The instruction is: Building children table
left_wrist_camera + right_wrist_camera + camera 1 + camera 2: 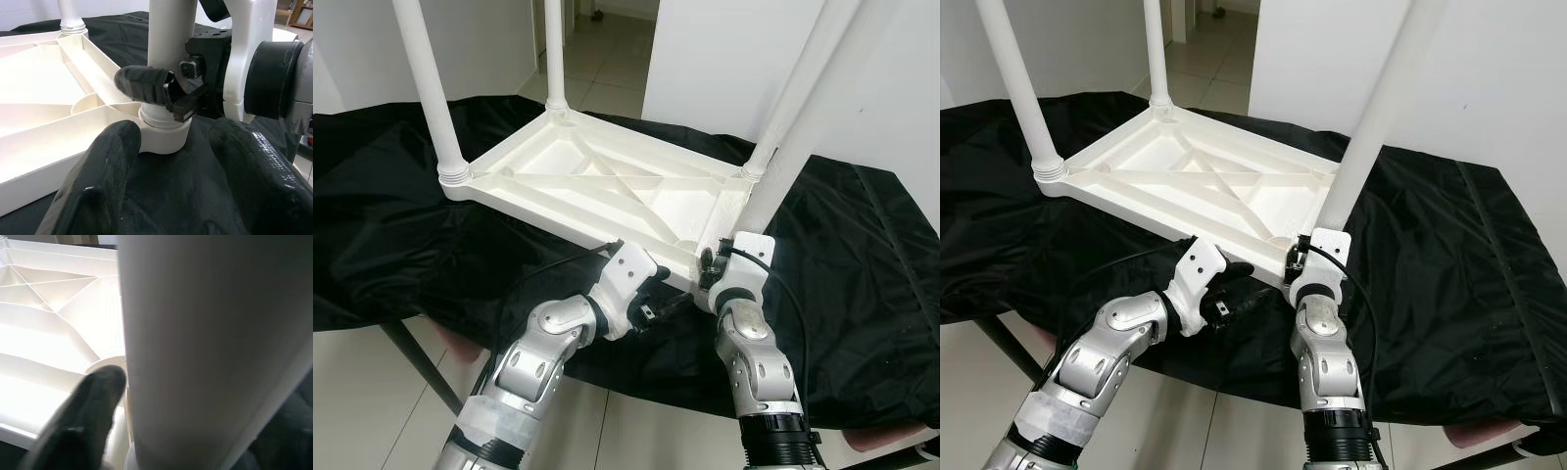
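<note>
Looks like a room in a home, plain domestic interior. Pale glossy floor tiles [607, 59] run back through an open doorway [597, 15] into another room or hallway. White painted walls [724, 59] on both sides, no fittings on them. The worktop [396, 338] is a dark-legged table draped in a crinkled black cloth [862, 294]. On it lies an upturned white plastic children's table [607, 186] with legs screwed in: household furniture, not shop or lab kit.
</note>
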Tool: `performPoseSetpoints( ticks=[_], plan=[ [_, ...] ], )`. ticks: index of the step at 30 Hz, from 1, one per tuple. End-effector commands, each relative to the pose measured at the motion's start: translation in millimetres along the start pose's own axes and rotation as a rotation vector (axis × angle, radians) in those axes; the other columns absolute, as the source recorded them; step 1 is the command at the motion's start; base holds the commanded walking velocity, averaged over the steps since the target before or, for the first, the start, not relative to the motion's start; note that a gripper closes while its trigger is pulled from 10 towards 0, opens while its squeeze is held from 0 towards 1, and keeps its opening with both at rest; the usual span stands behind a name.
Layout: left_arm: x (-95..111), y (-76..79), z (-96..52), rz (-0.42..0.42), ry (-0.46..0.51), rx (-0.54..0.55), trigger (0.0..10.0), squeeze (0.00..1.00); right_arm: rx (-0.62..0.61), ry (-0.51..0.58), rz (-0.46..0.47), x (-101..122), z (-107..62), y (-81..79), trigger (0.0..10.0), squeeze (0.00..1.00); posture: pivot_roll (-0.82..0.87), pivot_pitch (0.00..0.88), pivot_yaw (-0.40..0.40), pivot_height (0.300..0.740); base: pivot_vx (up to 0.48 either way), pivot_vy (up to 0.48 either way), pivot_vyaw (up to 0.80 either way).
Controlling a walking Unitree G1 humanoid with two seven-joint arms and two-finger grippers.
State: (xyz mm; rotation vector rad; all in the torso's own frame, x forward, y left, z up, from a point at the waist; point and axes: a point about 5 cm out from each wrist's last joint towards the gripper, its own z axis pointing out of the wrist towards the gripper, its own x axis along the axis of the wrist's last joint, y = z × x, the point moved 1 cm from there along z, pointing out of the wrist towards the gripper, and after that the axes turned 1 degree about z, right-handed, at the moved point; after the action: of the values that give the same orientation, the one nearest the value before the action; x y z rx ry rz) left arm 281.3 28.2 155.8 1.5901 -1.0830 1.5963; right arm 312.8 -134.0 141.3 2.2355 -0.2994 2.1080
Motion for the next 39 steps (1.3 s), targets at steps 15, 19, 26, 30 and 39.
performPoseSetpoints(
  ticks=[15,19,26,30,39],
  plan=[
    [-1,-1.2,1.8,0.003,-0.007,0.038,10.0,0.00,0.379,0.050,-0.098,-9,-0.9,55.7,10.0,0.00,0.01,0.000,-0.110,0.740,0.000,0.000,0.00],
    [-2,-1.8,1.6,0.006,-0.012,0.031,10.0,0.00,0.507,0.047,-0.185,-7,2.7,67.7,10.0,0.00,0.00,0.000,-0.092,0.740,0.000,0.000,0.00],
    [1,-4.5,2.8,0.012,-0.011,0.028,10.0,0.00,0.672,0.011,-0.255,4,15.6,77.2,10.0,0.00,-0.01,0.000,-0.081,0.740,0.000,0.000,0.00],
    [3,-4.0,4.6,0.011,-0.004,0.028,10.0,0.00,0.749,-0.005,-0.287,9,26.1,79.1,10.0,0.00,-0.01,0.000,-0.076,0.740,0.000,0.000,0.00],
    [5,-6.2,3.9,0.015,-0.003,0.033,10.0,0.00,0.893,-0.090,-0.299,-5,30.9,64.6,0.0,0.00,0.00,0.000,-0.075,0.740,0.000,0.000,0.00]
  ],
)
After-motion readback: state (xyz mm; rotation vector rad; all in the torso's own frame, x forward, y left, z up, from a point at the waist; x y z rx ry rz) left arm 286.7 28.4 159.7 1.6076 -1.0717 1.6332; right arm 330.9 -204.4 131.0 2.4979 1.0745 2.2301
